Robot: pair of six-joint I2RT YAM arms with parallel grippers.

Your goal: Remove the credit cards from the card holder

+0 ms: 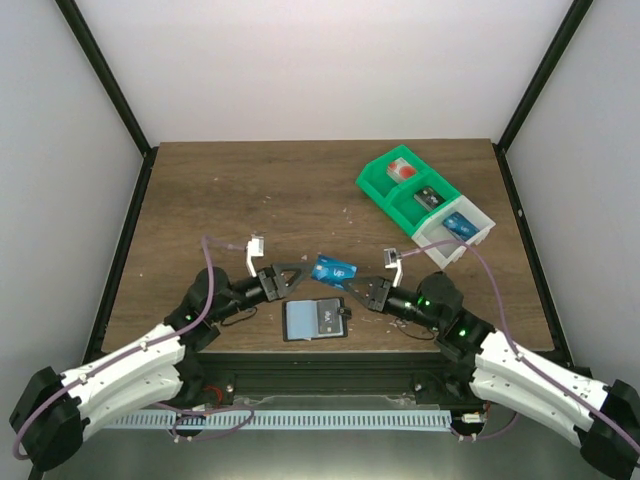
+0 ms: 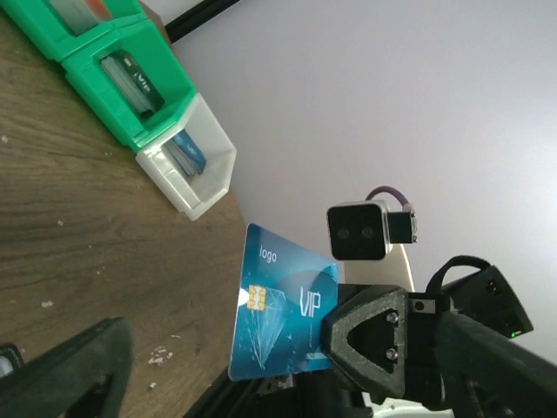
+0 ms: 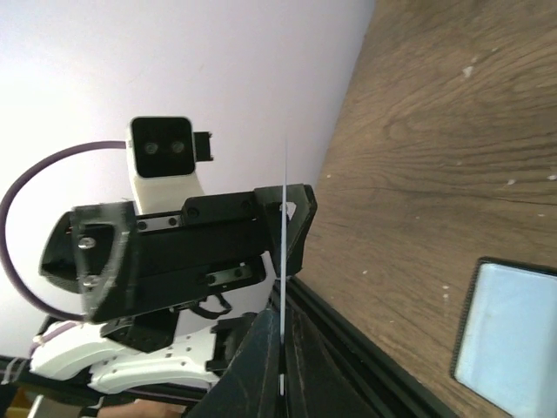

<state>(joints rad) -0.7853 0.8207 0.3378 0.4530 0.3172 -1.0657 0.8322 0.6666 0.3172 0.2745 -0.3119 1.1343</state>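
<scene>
Holding a bright blue credit card (image 1: 335, 270) in the air near the pale blue-grey bifold card holder (image 1: 315, 321), which lies open on the wooden worktop (image 1: 250, 190), our right tool (image 1: 352, 283) pinches its edge. Our left tool (image 1: 303, 278) stands spread beside it. Next, we judge, comes handing it to the left tool.

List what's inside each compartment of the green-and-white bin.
White end compartment: a blue card on edge. Middle green compartment: a dark VIP card. Far green compartment: a red item. Anything under them is hidden.
</scene>
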